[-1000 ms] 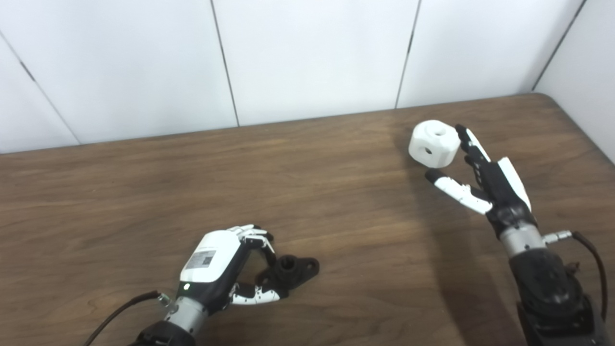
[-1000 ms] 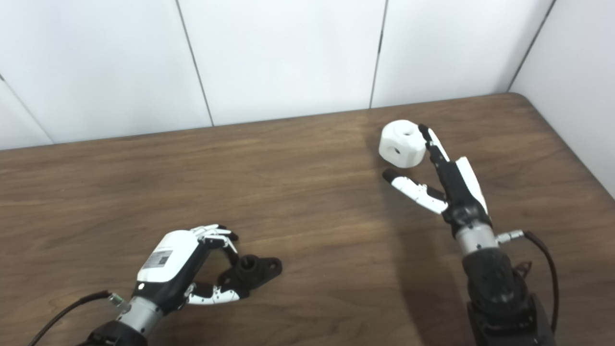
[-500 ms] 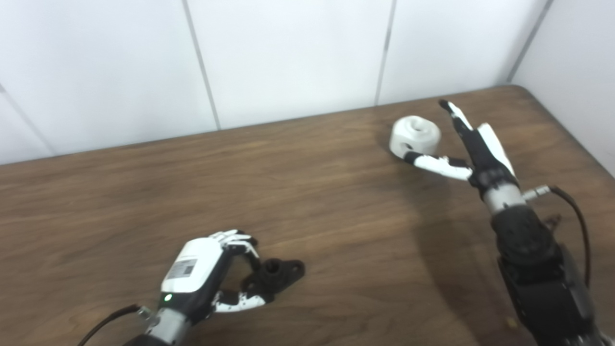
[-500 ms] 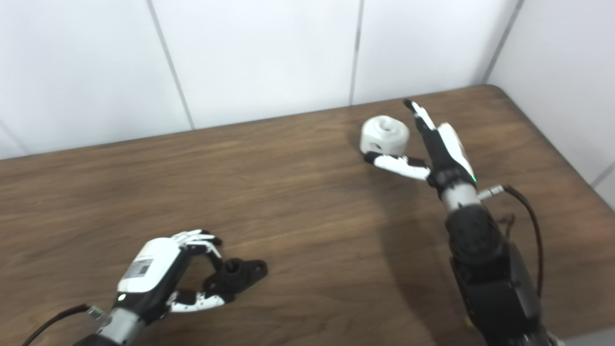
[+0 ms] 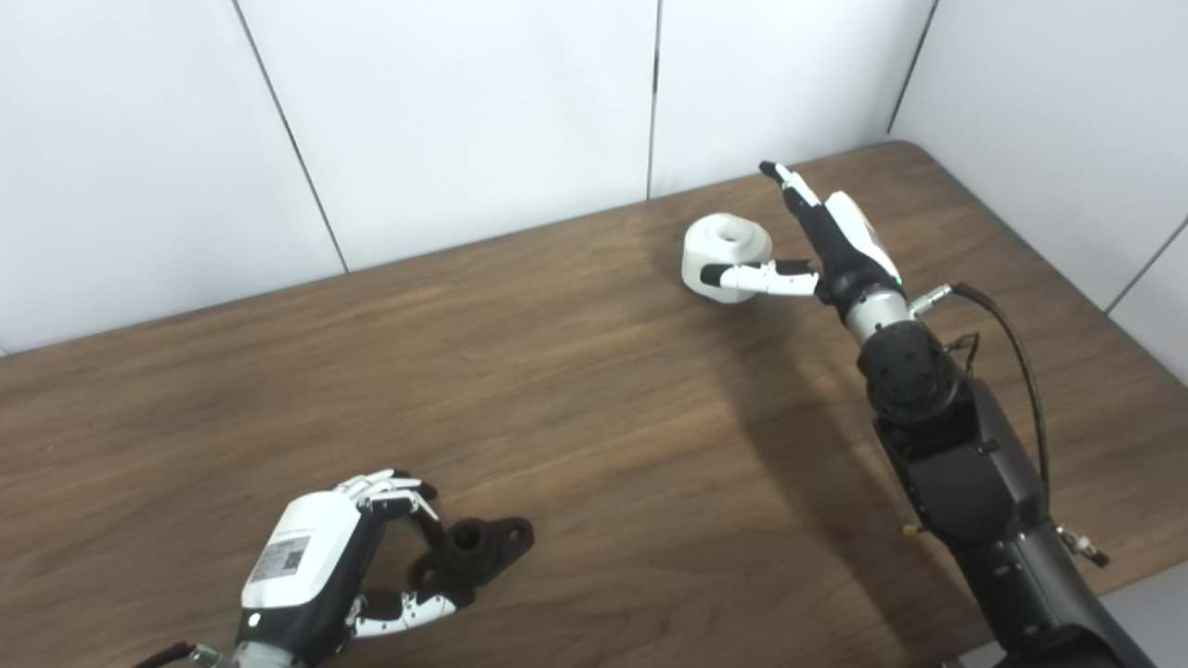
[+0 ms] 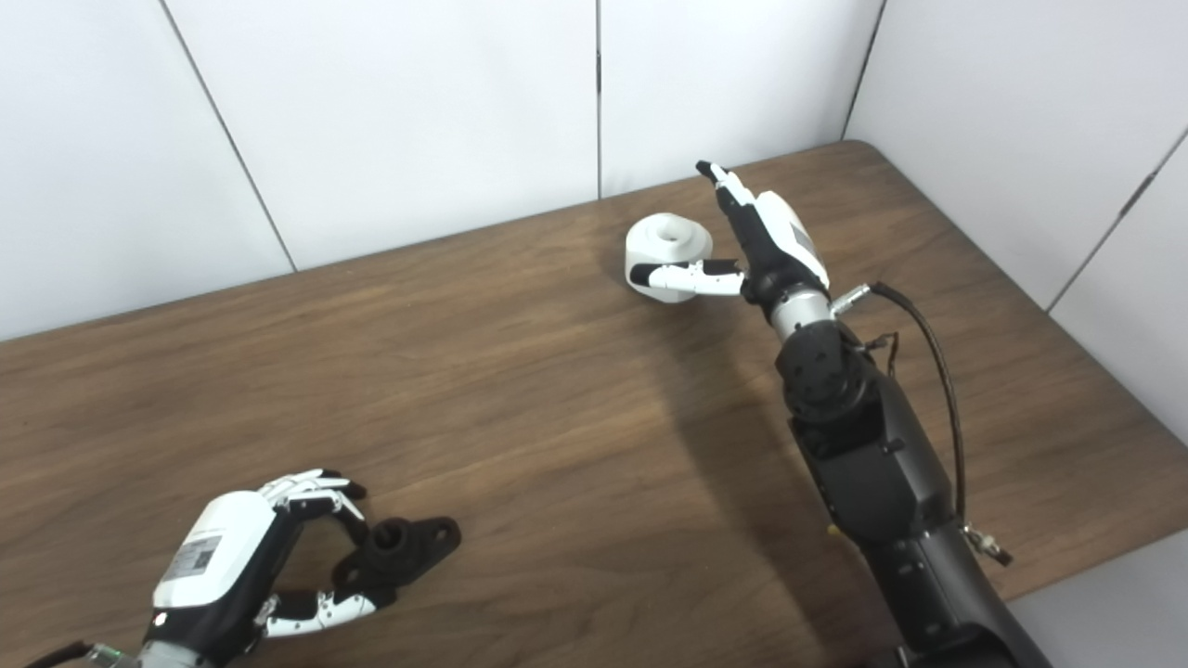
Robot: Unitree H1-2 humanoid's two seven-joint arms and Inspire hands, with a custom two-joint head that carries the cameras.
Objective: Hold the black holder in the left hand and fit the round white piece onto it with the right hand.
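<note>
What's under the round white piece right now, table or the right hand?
The white piece sits on the bare table. The right hand is open around it, thumb across its near side, fingers straight beyond it. Its lower edge is visible on the table.

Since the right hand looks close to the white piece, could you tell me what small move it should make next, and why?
Probably close the right hand on the round white piece: its thumb lies across the piece's front while its fingers point straight past the far side, so nothing grips it yet. The left hand already has the black holder between its fingers and thumb.

Lab bench, wood table (image 5: 594,390), white panels (image 5: 445,121)
</note>
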